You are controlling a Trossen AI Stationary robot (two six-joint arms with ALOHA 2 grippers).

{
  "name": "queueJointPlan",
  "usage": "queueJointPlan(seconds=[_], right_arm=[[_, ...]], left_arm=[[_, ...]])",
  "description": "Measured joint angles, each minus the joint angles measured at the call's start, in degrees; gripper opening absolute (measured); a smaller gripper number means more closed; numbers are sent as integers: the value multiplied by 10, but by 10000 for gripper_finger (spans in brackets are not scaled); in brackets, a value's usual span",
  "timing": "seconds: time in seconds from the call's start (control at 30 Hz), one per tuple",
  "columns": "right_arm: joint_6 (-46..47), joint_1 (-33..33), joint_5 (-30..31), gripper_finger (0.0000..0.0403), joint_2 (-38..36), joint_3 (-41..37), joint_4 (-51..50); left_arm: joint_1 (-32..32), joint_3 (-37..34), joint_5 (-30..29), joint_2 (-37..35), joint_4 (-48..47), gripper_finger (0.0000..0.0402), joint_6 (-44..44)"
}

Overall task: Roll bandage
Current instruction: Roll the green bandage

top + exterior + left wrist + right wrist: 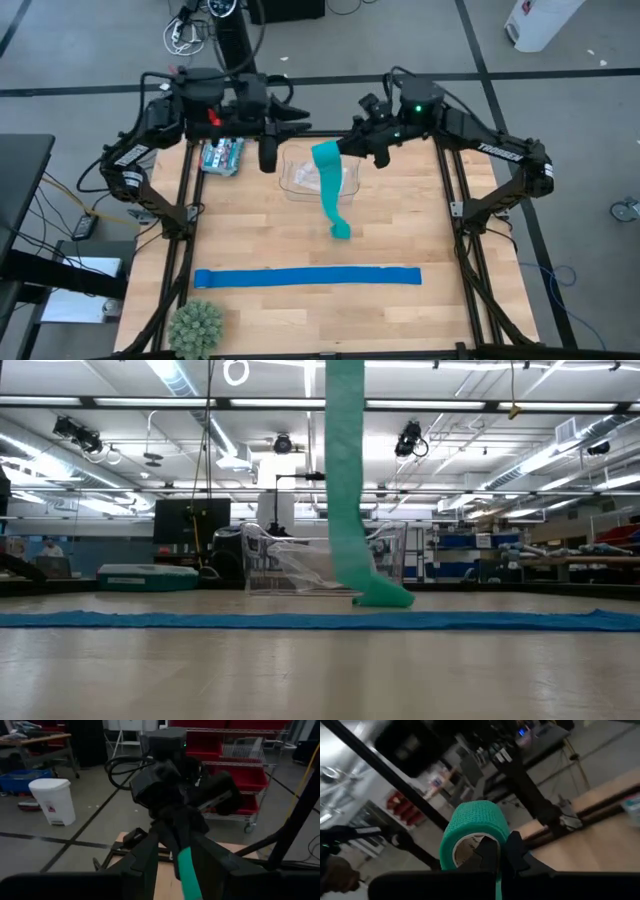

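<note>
The teal bandage (330, 190) hangs as a long strip from a small roll (475, 832) held high over the far middle of the table. Its lower end (382, 598) lies crumpled on the wood. My right gripper (345, 148) is shut on the roll. My left gripper (300, 122) faces it from the left a little higher up and is open. In the left wrist view the hanging strip (187, 870) runs down beyond its two fingers (142, 865). My right gripper holds the roll at the open end of its cardboard core (470, 851), its fingers (490, 855) level and coming from the table's right. The fingers hide the exact hold. The roll is lifted clear and the strip hangs slack below it. My left gripper is still short of the strip, with nothing between its fingers.
A royal-blue strip (305, 277) lies flat across the near half of the table. A clear plastic container (320, 178) stands under the arms at the far middle, and a teal packet (222, 155) lies at the far left. A spiky green plant (195, 326) sits at the near left corner.
</note>
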Motion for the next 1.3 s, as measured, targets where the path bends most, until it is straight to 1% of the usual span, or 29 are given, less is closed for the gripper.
queueJointPlan(seconds=[0.07,0.17,0.3,0.4,0.57,0.63,0.77,1.0,1.3], right_arm=[[21,2,0,0,-13,-32,52],[45,2,0,0,-41,-80,100],[70,2,5,0,-74,-131,128],[92,2,18,0,-82,-152,142],[122,2,25,0,-77,-158,180],[129,2,27,0,-76,-158,179],[129,2,36,0,-76,-158,181],[131,1,56,0,-76,-158,183],[134,3,68,0,-76,-158,200]], left_arm=[[-2,-21,6,-7,5,119,-5],[-3,-61,6,-29,27,119,-19],[-3,-108,-6,-50,27,119,-49],[-3,-134,-1,-48,26,119,-62],[-3,-157,2,-42,32,119,-76],[-3,-160,5,-42,41,119,-78],[-3,-160,14,-42,61,119,-65],[-3,-160,16,-41,59,119,-59],[-3,-160,2,-32,58,119,-59]])
